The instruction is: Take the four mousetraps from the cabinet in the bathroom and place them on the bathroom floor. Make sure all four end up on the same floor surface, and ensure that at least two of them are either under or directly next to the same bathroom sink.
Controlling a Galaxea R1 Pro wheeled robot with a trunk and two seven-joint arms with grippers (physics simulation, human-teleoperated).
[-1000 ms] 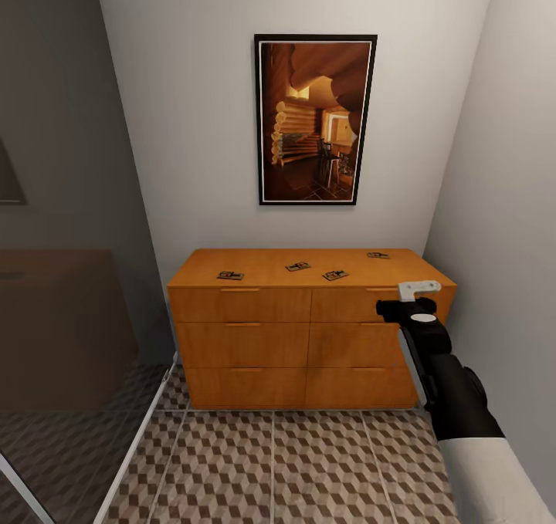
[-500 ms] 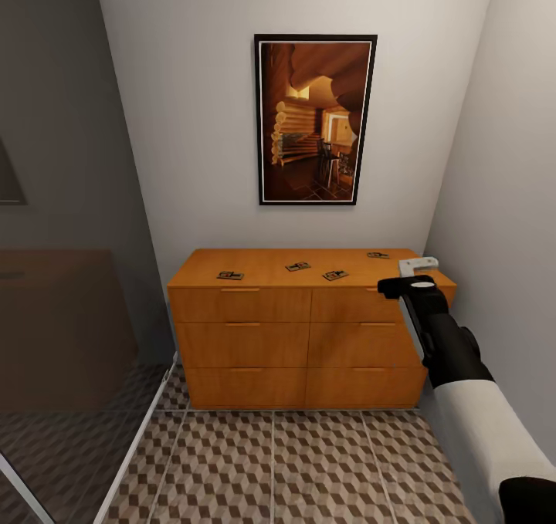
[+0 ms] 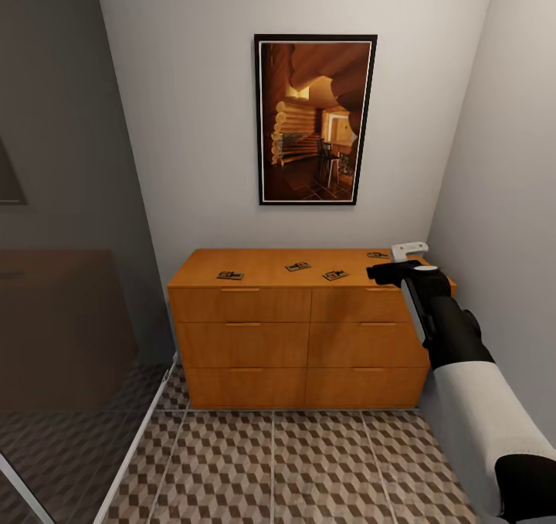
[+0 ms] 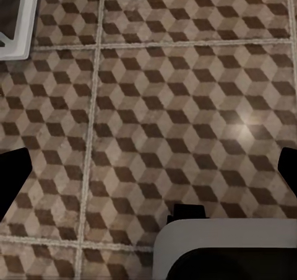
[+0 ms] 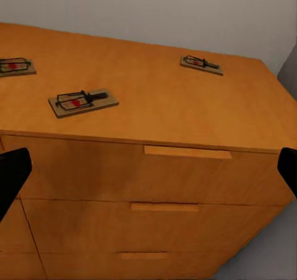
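Note:
Four mousetraps lie apart on top of the orange-brown cabinet: one at the left, one in the middle, one right of the middle, and one at the back right. My right gripper hovers open at the cabinet's front right edge, level with its top. In the right wrist view its dark fingertips stand wide apart, with the nearest mousetrap ahead and two more mousetraps farther back. My left gripper hangs open over the bathroom floor. The bathroom sink is out of view.
A framed picture hangs on the wall above the cabinet. A dark glass panel with a white frame stands at the left. The right wall is close beside my right arm. Cube-patterned floor tiles lie in front of the cabinet.
My right arm has risen and reached forward and a little left, from in front of the top drawer to the level of the cabinet top. The mousetraps have not moved.

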